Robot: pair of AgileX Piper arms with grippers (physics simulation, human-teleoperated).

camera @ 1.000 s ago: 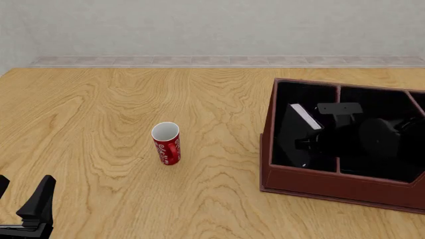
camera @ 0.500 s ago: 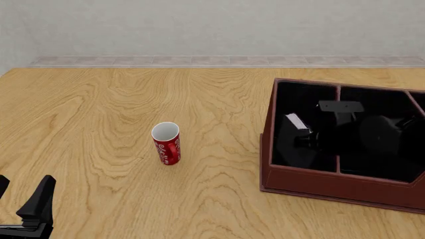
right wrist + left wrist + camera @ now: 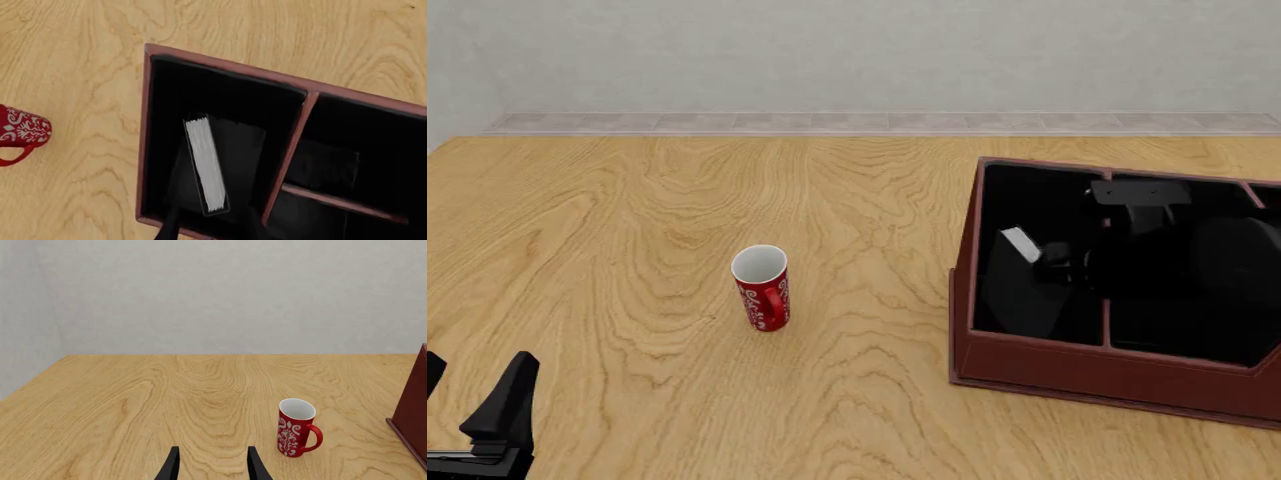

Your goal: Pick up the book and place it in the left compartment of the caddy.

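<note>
The dark red-brown caddy (image 3: 1094,366) stands at the table's right. The black book (image 3: 1021,246) leans tilted inside its long left compartment (image 3: 1014,195), white page edges (image 3: 207,167) facing up. My right gripper (image 3: 1065,266) hovers over that compartment, open. Its fingers (image 3: 170,226) stand apart on either side of the book's near end, with a gap wider than the book. My left gripper (image 3: 481,420) rests open and empty at the front left corner of the table, far from the caddy.
A red patterned mug (image 3: 762,290) stands upright mid-table, left of the caddy (image 3: 143,145) and ahead of my left gripper (image 3: 212,467). The caddy's right sections are split by a crossbar (image 3: 333,200). A wall runs behind the table.
The book has sunk lower into the left compartment. My right arm has since lifted and drawn back to the right, away from it. The left arm has not moved.
</note>
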